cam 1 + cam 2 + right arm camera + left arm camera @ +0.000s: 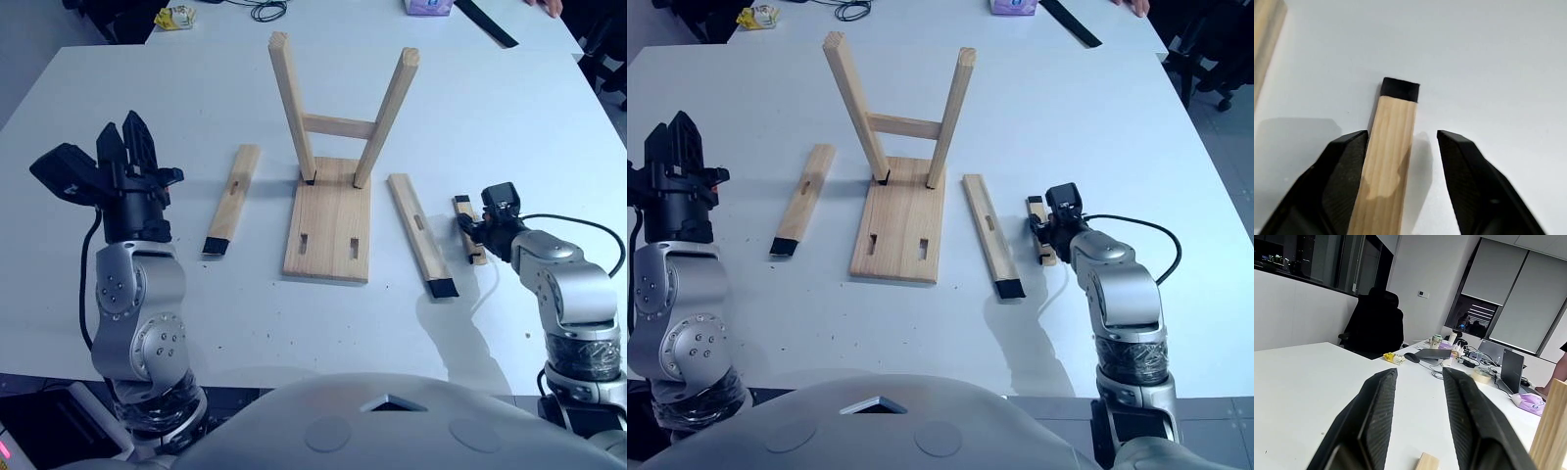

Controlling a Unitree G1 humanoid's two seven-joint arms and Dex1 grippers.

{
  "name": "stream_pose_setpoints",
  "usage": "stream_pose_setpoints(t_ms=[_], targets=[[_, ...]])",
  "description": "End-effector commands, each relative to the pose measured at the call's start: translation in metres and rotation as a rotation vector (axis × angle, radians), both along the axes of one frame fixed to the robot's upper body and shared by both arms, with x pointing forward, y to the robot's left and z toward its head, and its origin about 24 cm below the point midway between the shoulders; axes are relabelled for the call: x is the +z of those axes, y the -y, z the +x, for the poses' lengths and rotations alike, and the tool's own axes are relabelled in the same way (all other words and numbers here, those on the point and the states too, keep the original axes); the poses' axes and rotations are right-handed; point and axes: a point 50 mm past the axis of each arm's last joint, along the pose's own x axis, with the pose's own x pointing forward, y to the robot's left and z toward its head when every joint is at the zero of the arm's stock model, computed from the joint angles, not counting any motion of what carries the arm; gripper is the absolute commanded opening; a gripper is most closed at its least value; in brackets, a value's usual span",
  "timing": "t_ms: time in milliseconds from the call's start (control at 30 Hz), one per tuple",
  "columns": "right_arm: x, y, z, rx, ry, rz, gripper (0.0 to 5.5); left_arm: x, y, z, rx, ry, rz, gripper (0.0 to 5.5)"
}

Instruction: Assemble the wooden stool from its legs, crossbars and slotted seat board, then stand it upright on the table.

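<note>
While the slotted seat board (328,233) lies flat at the middle of the white worktop (147,88), two legs (292,103) joined by a crossbar (338,125) stand upright in its slots at the twelve o'clock edge. One loose leg (232,199) with a black foot lies just beside the board at nine o'clock, and a second one (421,235) lies at three o'clock. Farther out at three o'clock is a short wooden piece (468,227), and the right pincer (1403,134) straddles it with its fingers spread; one finger (1344,166) is against the wood and the other stands off it. Past the nine o'clock leg, the left pincer (125,132) is raised off the worktop, open and holding nothing.

At the far edge sit a yellow packet (176,16), cables (266,10) and a purple box (427,6). The left wrist view looks across the room to a black office chair (1374,320), laptops (1511,369) and grey blinds (1520,289).
</note>
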Motion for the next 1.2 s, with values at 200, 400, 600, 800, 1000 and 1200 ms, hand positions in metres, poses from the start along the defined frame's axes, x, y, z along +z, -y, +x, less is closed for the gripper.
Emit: stream_pose_setpoints(t_ms=[200, 400, 600, 800, 1000, 1200], targets=[[-0.015, 0.001, -0.011, -0.026, -0.090, 0.028, 2.26, 0.006, -0.007, 0.006, 0.080, -0.041, 0.063, 1.78], [-0.007, -0.001, -0.008, -0.011, -0.010, -0.010, 1.30, 0.009, -0.003, 0.010, 0.079, -0.044, 0.084, 1.78], [0.007, -0.003, 0.006, -0.070, 0.105, 0.034, 1.30, 0.017, 0.004, 0.015, 0.017, -0.024, 0.086, 1.78], [0.070, 0.005, 0.071, -0.081, 0.475, 0.154, 1.30, 0.033, -0.002, 0.022, -0.096, 0.108, -0.045, 1.78], [0.149, -0.003, 0.102, 0.138, 0.735, 0.520, 1.30, 0.057, -0.004, 0.035, -0.361, 0.254, -0.175, 1.78], [0.200, -0.022, 0.093, 0.426, 0.803, 0.818, 1.30, 0.073, 0.018, 0.049, -0.745, 0.312, -0.230, 1.78]])
